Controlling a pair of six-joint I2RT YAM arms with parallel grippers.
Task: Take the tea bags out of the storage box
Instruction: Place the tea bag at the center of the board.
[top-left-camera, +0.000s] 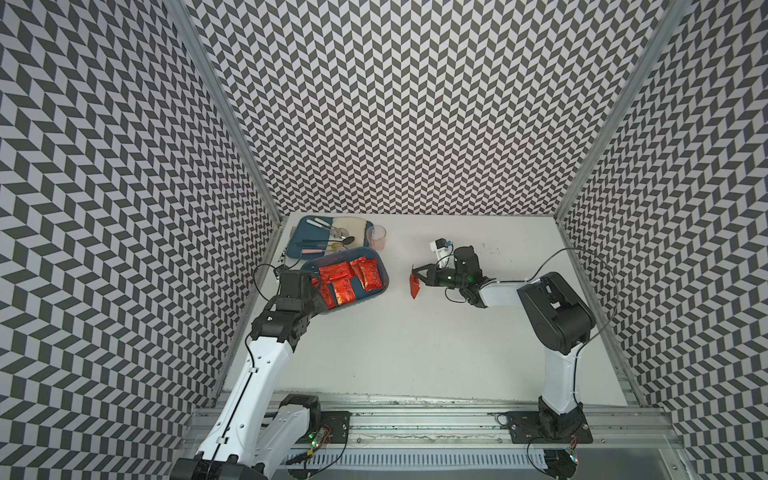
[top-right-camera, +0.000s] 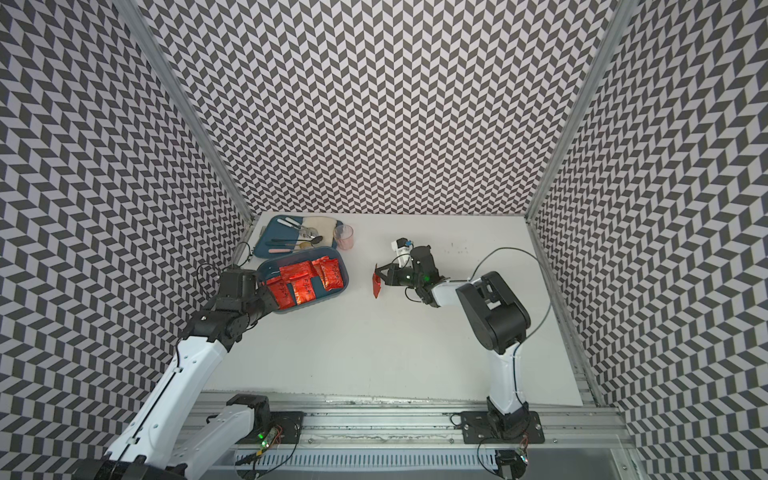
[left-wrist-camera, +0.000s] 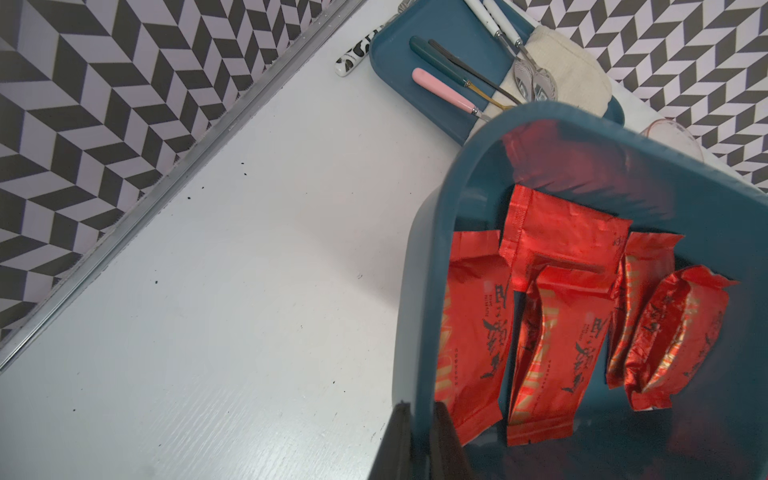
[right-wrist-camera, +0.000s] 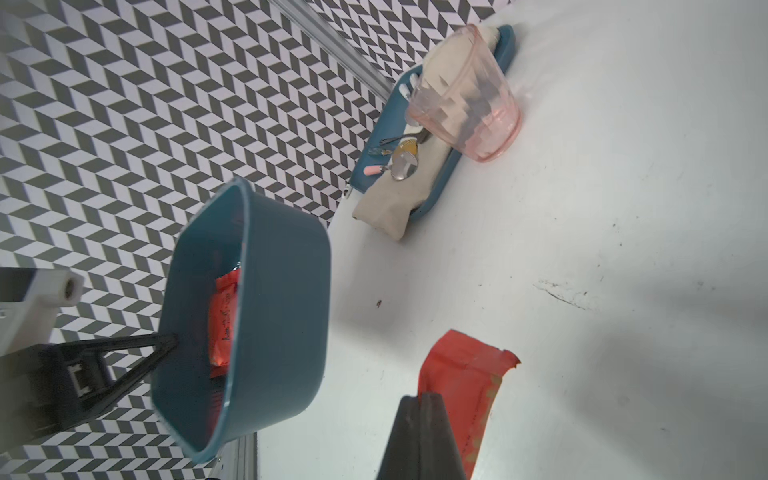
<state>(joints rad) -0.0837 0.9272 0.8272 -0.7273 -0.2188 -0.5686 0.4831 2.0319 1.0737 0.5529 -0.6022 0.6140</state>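
Tea bag (right-wrist-camera: 461, 374) in right gripper (right-wrist-camera: 420, 401) shows everywhere except left wrist view.

Left arm (top-left-camera: 262, 370) and right arm (top-left-camera: 563, 374) alike — white link shells, black joint housings, loose black cables — right end effector (top-left-camera: 412, 277) black, triangular-framed.

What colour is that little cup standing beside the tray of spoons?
Clear pale pink. The cup shows best in the right wrist view.

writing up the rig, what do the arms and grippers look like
The left arm and right arm have white link shells and black joint housings. Thin black cables loop alongside. The left gripper and right gripper have black, tapered fingers. A green light marks the right wrist.
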